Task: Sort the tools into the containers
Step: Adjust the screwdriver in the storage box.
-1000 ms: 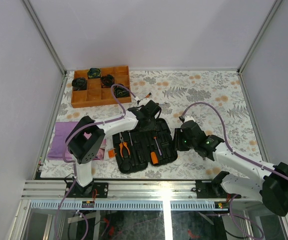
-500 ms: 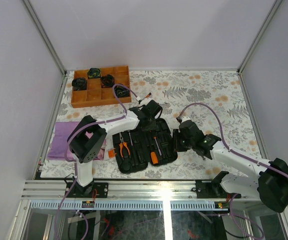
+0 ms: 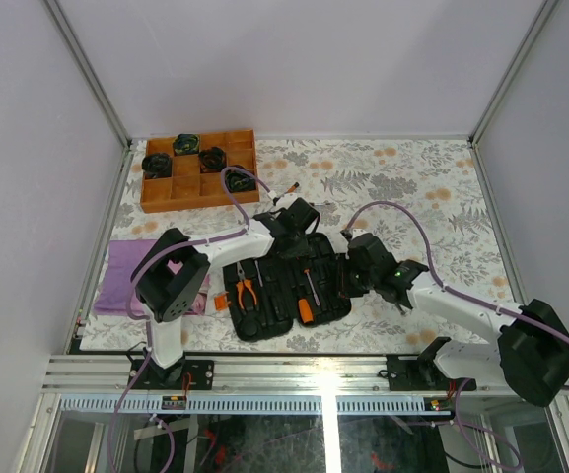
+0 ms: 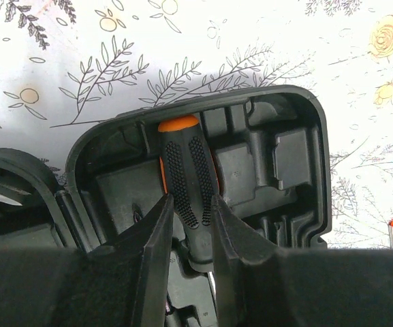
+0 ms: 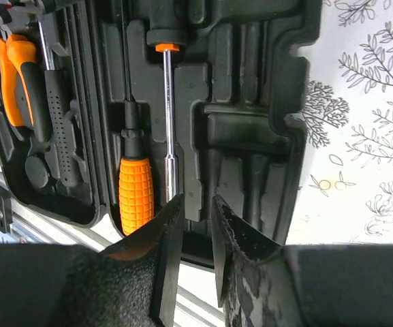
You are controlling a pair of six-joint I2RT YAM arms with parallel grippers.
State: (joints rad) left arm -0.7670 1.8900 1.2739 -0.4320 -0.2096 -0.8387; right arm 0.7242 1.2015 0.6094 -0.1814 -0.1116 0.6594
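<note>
Over the far half of the tool case, a black-handled screwdriver with an orange cap is clamped by the left gripper, cap close to the rim. At the case's right edge the right gripper is held with jaws narrowly apart; whether the rim is pinched cannot be told. Likely risks: handle set skewed to its moulded slot and not seated; case shoved if pressed unbraced.
</note>
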